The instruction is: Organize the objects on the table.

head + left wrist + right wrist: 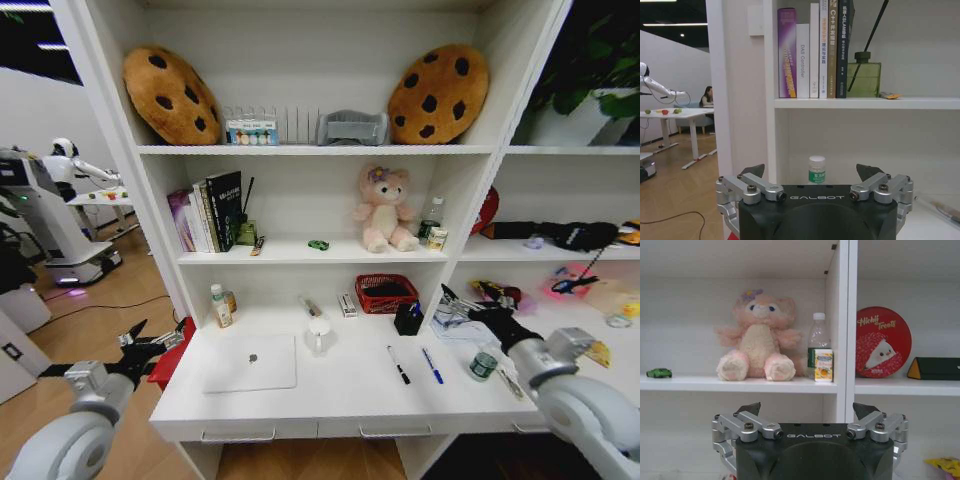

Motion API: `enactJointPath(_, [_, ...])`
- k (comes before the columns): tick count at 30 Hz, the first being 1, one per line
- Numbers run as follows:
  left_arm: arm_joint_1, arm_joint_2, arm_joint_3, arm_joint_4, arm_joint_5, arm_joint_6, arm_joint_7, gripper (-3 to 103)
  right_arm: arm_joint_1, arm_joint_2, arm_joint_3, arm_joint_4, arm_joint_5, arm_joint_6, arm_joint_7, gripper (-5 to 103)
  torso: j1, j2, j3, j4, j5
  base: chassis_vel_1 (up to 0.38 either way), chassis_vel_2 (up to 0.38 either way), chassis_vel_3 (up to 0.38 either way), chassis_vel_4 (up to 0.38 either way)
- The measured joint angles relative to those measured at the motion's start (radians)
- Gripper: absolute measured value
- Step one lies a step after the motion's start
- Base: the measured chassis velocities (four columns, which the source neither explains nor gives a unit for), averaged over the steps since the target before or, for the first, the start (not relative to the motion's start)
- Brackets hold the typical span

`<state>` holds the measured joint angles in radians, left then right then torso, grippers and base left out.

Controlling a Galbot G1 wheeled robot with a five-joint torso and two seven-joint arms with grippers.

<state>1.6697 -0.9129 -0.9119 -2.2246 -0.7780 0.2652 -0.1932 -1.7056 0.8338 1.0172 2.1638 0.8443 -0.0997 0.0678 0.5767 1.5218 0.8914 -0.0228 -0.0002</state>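
Observation:
The white table (340, 395) carries a silver laptop (250, 362), a white mug (319, 328), a black pen (398, 364), a blue pen (432, 365) and small bottles (219, 305) at its back left. A tiny green toy car (318, 244) (659, 372) sits on the shelf above. My left gripper (150, 338) (811, 172) hovers open and holding nothing off the table's left end, facing a green-labelled bottle (816, 169). My right gripper (452, 305) (807, 410) is open above the table's right part, beside a black pen holder (408, 318).
A red basket (386, 292) stands at the table's back. A green tape roll (483, 365) lies near my right forearm. Books (812, 50) and a green diffuser (863, 77) fill the left shelf. A pink bear (760, 340), a water bottle (818, 345) and a red tin (883, 342) sit higher.

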Motion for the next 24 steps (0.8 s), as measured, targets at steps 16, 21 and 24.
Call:
enactJointPath(16, [0.0, 0.0, 0.0, 0.0, 0.0, 0.0, 0.001, 100, 0.019, 0.041, -0.191, 0.028, -0.197, 0.12, -0.05, 100, 0.0, 0.0, 0.0, 0.0003, 0.0018, -0.133, -0.172, 0.172, 0.155])
enactJointPath(21, [0.0, 0.0, 0.0, 0.0, 0.0, 0.0, 0.001, 100, 0.084, -0.012, -0.403, 0.084, -0.184, -0.037, -0.007, 100, 0.0, 0.0, 0.0, 0.0, -0.0004, 0.004, 0.039, -0.025, -0.055])
enactJointPath(24, [0.0, 0.0, 0.0, 0.0, 0.0, 0.0, 0.0, 100, 0.122, -0.024, -0.464, 0.088, -0.146, -0.11, 0.086, 100, 0.0, 0.0, 0.0, 0.0001, -0.0003, 0.059, 0.078, -0.033, -0.039])
